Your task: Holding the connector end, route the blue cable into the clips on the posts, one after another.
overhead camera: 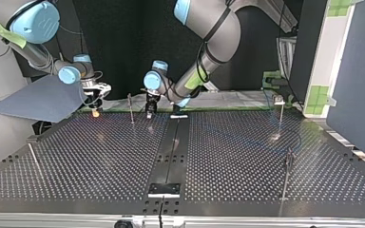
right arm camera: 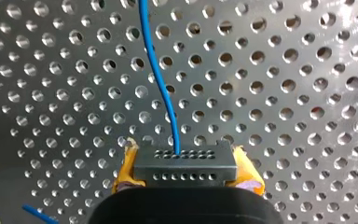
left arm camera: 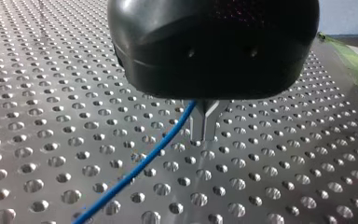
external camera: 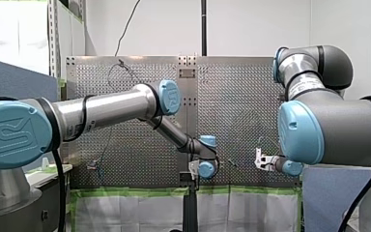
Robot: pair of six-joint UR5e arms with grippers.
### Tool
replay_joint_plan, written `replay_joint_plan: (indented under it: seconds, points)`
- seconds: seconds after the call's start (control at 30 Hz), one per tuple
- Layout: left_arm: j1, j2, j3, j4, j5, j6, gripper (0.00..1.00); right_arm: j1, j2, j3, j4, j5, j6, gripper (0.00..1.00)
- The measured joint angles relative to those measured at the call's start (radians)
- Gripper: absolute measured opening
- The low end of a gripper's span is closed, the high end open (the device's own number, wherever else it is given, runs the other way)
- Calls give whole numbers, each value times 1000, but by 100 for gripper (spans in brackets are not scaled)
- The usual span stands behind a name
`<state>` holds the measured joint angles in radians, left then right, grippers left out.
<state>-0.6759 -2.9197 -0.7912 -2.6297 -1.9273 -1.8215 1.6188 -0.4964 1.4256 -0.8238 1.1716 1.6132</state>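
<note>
In the right wrist view my right gripper (right arm camera: 185,170) has its yellow pads (right arm camera: 126,168) shut on a black connector block (right arm camera: 185,165). The blue cable (right arm camera: 161,84) leaves the block and runs ahead over the perforated plate. My left gripper (left arm camera: 204,133), black with thin metal fingers, is shut just above the plate, and the blue cable (left arm camera: 149,161) comes out at the root of its fingers and trails away. In the top view my right gripper (overhead camera: 95,97) hangs at the far left, my left gripper (overhead camera: 149,108) close to a thin post (overhead camera: 130,110).
More thin posts stand at the top view's right (overhead camera: 281,111), near right (overhead camera: 286,178) and near left (overhead camera: 33,156). A dark rail (overhead camera: 171,152) runs down the plate's middle. A grey board (overhead camera: 38,102) leans at the left edge. Green tape (left arm camera: 349,60) marks the plate's edge.
</note>
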Motion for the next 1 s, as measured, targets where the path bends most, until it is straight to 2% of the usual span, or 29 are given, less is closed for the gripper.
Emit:
replay_joint_plan:
  seconds: [0.13, 0.17, 0.2, 0.23, 0.3, 0.33, 0.37, 0.4, 0.47, 1.0]
  points:
    - [3, 0, 0, -11, 9, 8, 0, 2, 0, -1, 1, 7, 2, 0]
    - [3, 0, 0, -14, 9, 12, 5, 3, 0, -1, 1, 7, 2, 0]
    - [3, 0, 0, -17, 5, 20, 22, 3, 0, -1, 1, 8, 2, 0]
    - [3, 0, 0, -19, 1, 27, 22, 3, 0, -1, 1, 8, 2, 0]
    - [2, 1, 0, -22, -6, 45, 55, 3, 0, -1, 0, 8, 3, 0]
    - [2, 1, 0, -22, -5, 51, 55, 3, 0, -1, 0, 8, 4, 0]
    - [1, 0, 0, -23, -3, 56, 81, 3, 0, -1, 1, 8, 4, 0]
    - [0, 1, 0, -24, 2, 60, 96, 3, 0, -1, 1, 8, 4, 0]
    - [-2, 1, 0, -27, 8, 62, 100, 3, 0, -1, 1, 8, 5, 0]
    - [-10, 3, 0, -167, 46, 68, 100, 4, 0, -1, 2, 4, 10, 0]
